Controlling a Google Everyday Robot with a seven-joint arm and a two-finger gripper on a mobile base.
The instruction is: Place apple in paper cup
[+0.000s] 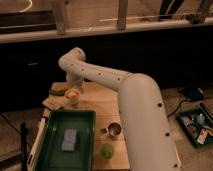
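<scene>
A paper cup (72, 96) stands at the far left of the wooden table (102, 102), with something yellow-orange showing in its mouth. My gripper (75, 83) hangs at the end of the white arm (115, 80), right above and just behind the cup. A green apple (106, 150) lies near the table's front edge, well away from the gripper. I cannot tell whether the thing in the cup is also an apple.
A green tray (50, 150) with a grey sponge-like block (69, 139) fills the front left of the table. A small metal cup (114, 130) stands beside the tray. A green-yellow packet (59, 89) lies at the far left. A bin of items (197, 125) sits on the floor at right.
</scene>
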